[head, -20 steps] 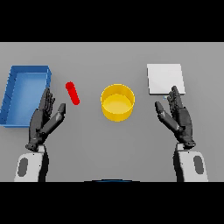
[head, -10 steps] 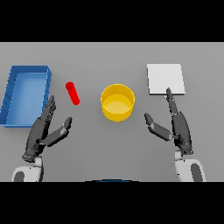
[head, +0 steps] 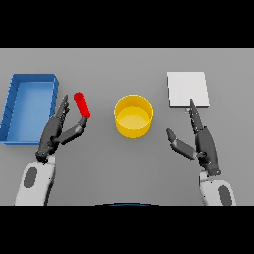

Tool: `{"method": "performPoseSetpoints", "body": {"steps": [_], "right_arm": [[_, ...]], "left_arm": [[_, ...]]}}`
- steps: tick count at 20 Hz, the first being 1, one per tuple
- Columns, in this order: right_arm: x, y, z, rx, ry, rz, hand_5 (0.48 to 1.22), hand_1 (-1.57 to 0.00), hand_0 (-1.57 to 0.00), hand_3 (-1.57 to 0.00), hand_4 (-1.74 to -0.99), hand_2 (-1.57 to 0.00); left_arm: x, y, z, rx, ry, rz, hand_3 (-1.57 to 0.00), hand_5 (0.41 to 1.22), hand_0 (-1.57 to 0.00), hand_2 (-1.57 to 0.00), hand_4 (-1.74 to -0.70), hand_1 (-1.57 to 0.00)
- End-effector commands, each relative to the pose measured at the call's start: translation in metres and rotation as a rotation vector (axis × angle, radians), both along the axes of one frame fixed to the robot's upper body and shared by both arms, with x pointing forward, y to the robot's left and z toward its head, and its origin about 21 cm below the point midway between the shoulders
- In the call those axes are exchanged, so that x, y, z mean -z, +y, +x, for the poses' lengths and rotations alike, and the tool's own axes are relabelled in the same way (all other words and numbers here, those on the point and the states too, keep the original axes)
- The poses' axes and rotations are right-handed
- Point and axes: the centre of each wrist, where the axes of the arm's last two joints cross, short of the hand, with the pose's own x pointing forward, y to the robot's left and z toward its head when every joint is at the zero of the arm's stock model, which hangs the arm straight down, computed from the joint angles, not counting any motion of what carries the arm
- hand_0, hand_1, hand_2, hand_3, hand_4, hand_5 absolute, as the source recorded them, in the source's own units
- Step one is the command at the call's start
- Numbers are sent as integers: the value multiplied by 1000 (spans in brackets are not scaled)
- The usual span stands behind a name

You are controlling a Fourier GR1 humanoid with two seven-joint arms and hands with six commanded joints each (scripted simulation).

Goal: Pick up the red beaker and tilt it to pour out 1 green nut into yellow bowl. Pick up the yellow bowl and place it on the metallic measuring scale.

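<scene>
The red beaker (head: 82,105) stands upright on the grey table, left of the yellow bowl (head: 133,115). My left hand (head: 55,131) is open just below and left of the beaker, thumb reaching toward its lower end. No green nut shows. The metallic measuring scale (head: 187,90) is a pale square at the back right. My right hand (head: 200,140) is open to the right of the bowl, below the scale, fingers pointing away from me.
A blue tray (head: 12,106) with raised walls sits at the far left, close beside my left hand. The grey table (head: 124,163) stretches in front of the bowl between both arms.
My left hand has moved up and right, closing in on the red beaker. My right hand has drifted slightly toward the bowl and spread its thumb.
</scene>
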Motion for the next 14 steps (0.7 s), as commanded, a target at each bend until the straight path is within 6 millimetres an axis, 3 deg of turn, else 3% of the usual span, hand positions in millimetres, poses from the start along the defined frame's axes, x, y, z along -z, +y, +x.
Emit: {"method": "performPoseSetpoints", "body": {"steps": [1, 14], "right_arm": [[2, 1, -3, -11, 3, -2, 627, 1, 1, 1, -1225, 1], [0, -2, 1, -1, 10, 6, 638, 1, 1, 1, -1238, 1]], "left_arm": [[3, -4, 7, 8, 6, 2, 1, 640, 1, 1, -1176, 1], [10, -25, 67, 25, -2, 62, 1, 671, 1, 1, -1203, 1]]}}
